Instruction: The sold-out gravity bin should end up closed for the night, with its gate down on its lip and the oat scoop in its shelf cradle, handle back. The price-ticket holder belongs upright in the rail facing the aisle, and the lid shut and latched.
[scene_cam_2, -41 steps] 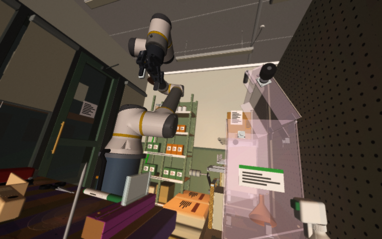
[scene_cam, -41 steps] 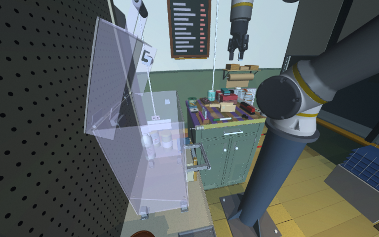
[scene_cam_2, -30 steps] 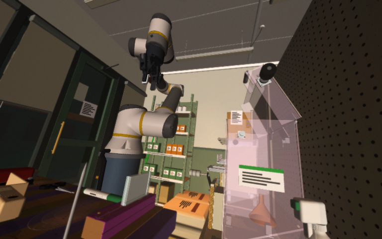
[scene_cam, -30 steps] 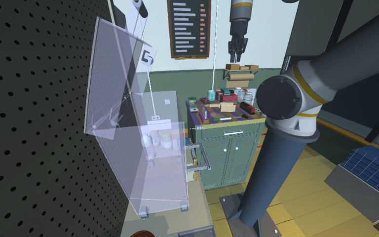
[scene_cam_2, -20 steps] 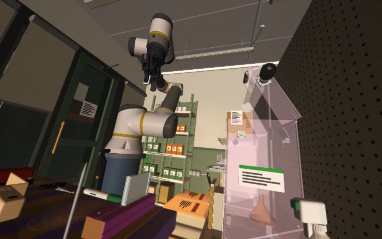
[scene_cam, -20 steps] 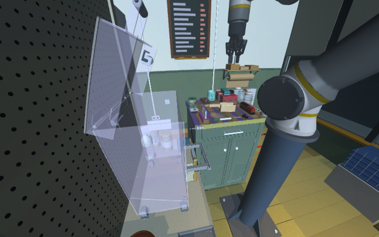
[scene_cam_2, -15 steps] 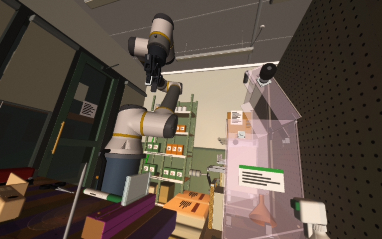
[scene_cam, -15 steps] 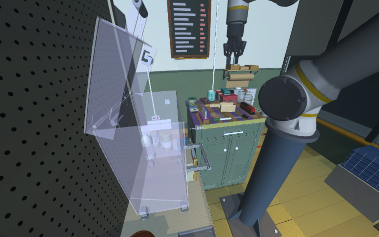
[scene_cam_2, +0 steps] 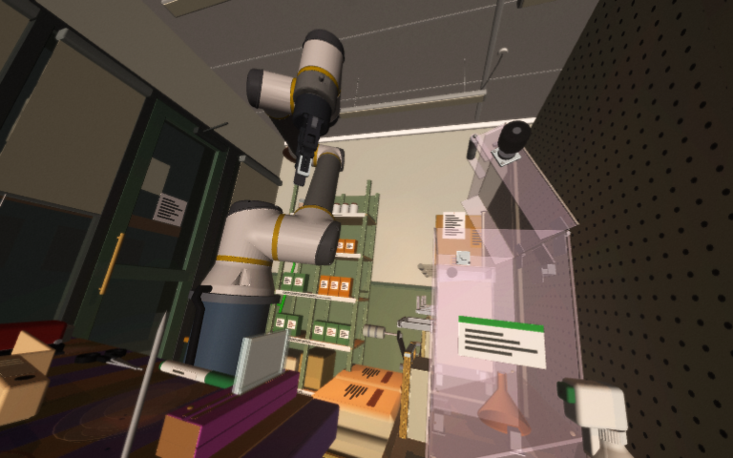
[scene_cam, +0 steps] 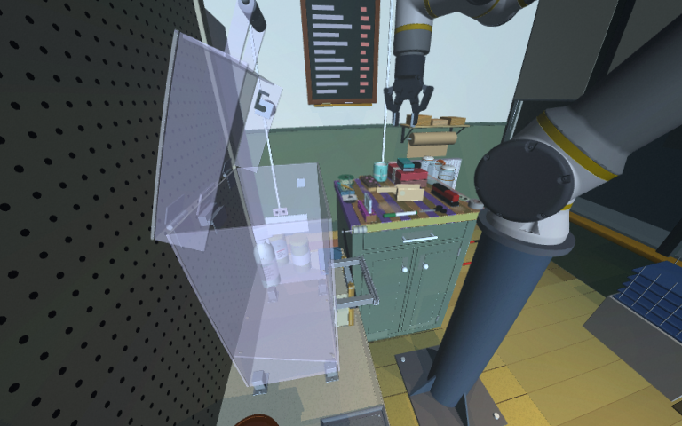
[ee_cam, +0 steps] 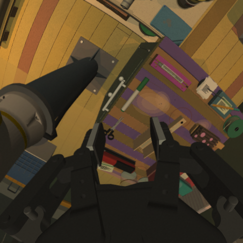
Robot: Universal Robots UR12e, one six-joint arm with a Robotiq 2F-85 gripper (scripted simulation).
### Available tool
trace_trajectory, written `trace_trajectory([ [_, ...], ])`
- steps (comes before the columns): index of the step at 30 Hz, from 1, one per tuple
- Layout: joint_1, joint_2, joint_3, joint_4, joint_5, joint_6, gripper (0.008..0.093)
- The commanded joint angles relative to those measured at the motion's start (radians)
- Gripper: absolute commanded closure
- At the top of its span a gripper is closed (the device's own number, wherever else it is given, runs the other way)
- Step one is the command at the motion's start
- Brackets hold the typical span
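The price-ticket holder [scene_cam_2: 260, 359] stands in its purple rail block [ee_cam: 170, 72] on the cabinet top, far below my gripper. My gripper [scene_cam: 408, 111] [ee_cam: 126, 136] [scene_cam_2: 301, 168] is open and holds nothing. It hangs high above the striped cabinet top. The clear gravity bin [scene_cam: 261, 261] [scene_cam_2: 502, 335] stands against the pegboard on the left. Its lid [scene_cam: 201, 135] is raised, with a black knob [scene_cam_2: 513, 136] on top. A metal handle [scene_cam: 359, 286] sticks out from the bin's front. I cannot pick out the oat scoop or its cradle.
The green cabinet [scene_cam: 410, 271] carries a marker [ee_cam: 135, 94], scissors [ee_cam: 111, 130], a cardboard box [scene_cam: 410, 192] and small jars. My arm's base column [scene_cam: 483, 311] stands on the yellow floor beside it. A menu board [scene_cam: 341, 50] hangs on the far wall.
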Motion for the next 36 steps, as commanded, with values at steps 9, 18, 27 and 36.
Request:
trace_trajectory([
  [9,0.079,0.078,0.011,-0.090,0.000,-0.319,0.0484],
  [18,0.167,0.165,0.024,-0.191,0.000,-0.673,0.0484],
  [27,0.255,0.252,0.038,-0.291,0.000,-1.027,0.0484],
  [36,0.335,0.331,0.050,-0.382,0.000,-1.349,0.0484],
])
